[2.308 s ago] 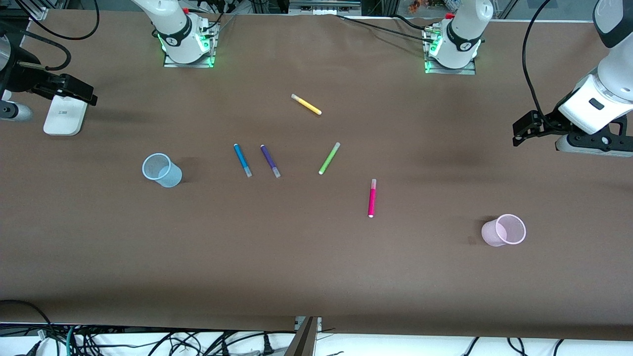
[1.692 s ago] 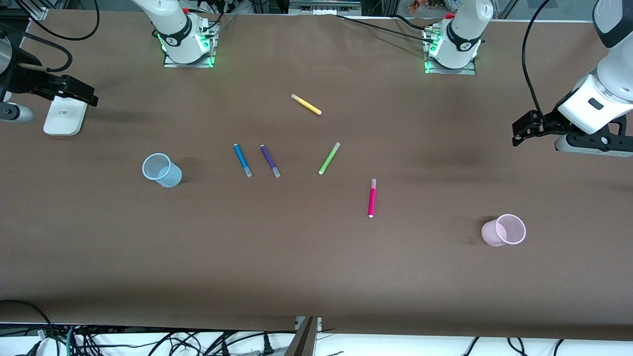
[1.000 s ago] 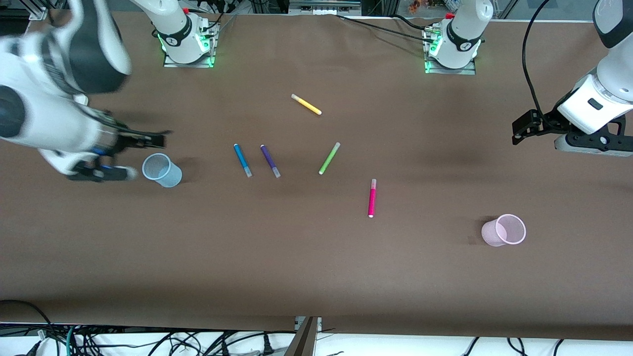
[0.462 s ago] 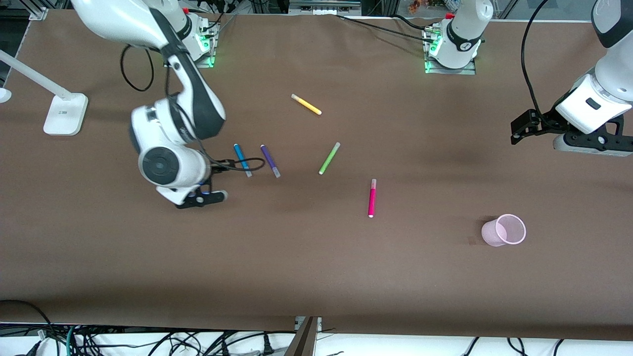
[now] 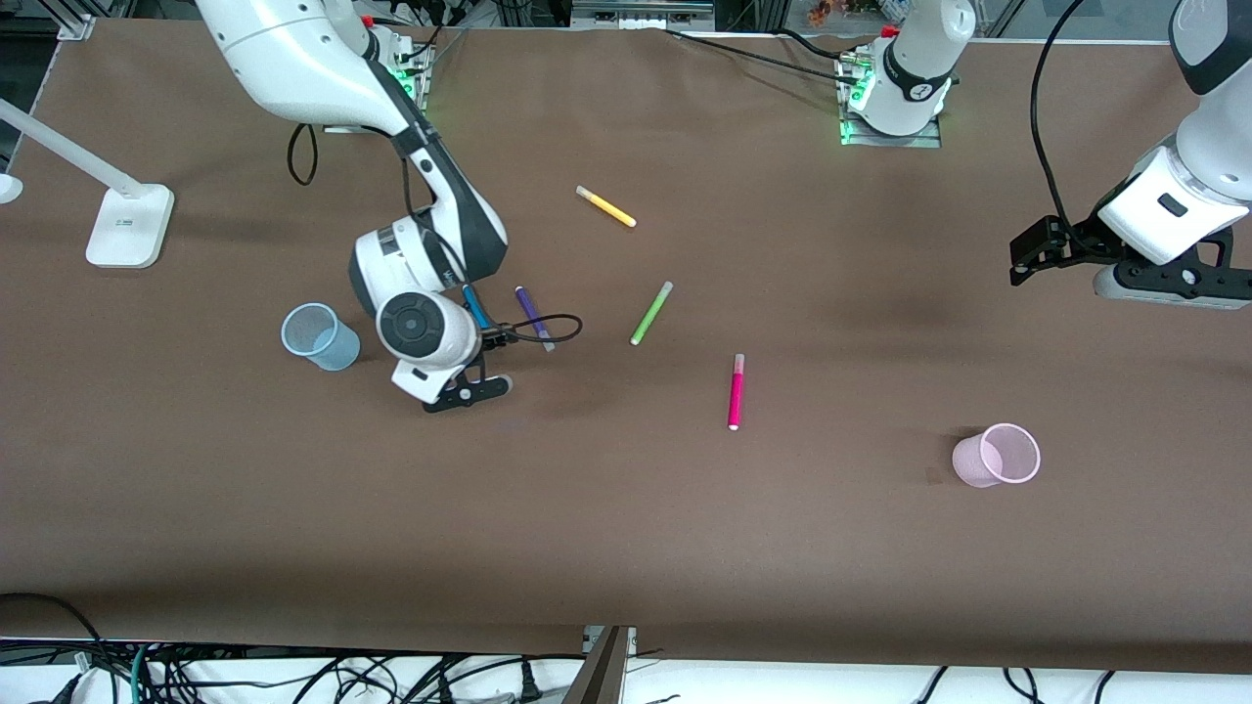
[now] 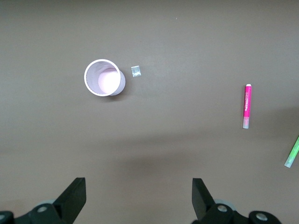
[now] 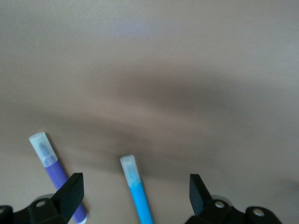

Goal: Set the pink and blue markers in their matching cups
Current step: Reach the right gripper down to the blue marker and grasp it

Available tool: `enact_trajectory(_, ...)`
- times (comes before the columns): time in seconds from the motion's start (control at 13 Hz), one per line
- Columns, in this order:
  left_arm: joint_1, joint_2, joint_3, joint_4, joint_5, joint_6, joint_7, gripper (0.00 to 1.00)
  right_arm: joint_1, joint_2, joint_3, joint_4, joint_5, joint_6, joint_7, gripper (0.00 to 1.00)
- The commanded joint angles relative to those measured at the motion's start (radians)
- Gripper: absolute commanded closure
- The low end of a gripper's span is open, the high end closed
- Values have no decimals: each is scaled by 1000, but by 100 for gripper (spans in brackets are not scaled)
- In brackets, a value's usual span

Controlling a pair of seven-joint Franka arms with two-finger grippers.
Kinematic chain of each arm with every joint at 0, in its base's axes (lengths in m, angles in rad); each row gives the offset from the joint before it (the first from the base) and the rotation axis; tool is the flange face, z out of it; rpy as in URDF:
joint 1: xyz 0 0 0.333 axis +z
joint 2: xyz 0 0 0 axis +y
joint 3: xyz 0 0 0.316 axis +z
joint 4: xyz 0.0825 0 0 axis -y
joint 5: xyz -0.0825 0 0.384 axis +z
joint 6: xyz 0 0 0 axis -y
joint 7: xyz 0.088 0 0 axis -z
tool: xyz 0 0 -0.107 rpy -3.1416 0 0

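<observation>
Covering the whole scene, a brown paper-topped bench (image 5: 626, 528) carries everything. The right arm's two-finger hand (image 7: 133, 196) hangs low over the bright blue felt-tip marker with a greyish end (image 7: 136, 189), fingers spread wide with the pen lying between them, untouched. The left arm waits high over its own end of the bench, its hand (image 6: 139, 198) also spread open and gripping nothing. A pale blue translucent plastic cup (image 5: 320, 336) stands toward the right arm's end, near the blue marker. A pale pink translucent plastic cup (image 5: 998, 456) stands toward the left arm's end. Between the cups lies the magenta pink felt-tip marker (image 5: 736, 392), well apart from the pink cup. A dark purple pen (image 7: 57, 174) lies just beside the blue marker
</observation>
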Motion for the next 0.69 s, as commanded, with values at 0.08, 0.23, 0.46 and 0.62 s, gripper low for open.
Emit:
enact_trajectory(0.08, 2, -1, -6, 12, 15, -17, 7, 0, 16, -12, -7, -112, -2, 125, 0, 0)
enact_trajectory(0.23, 2, 34, -13, 11, 2, -20, 15, 0, 16, -15, -7, -126, -6, 122, -3, 0)
enact_trajectory(0.46, -18, 182, -104, 11, 0, -4, 4, 0, 16, -18, -7, -140, -8, 122, -12, 0)
enact_trajectory(0.62, -32, 259, -147, 9, 1, 90, -43, 0, 16, -21, -9, -143, -8, 119, -12, 18)
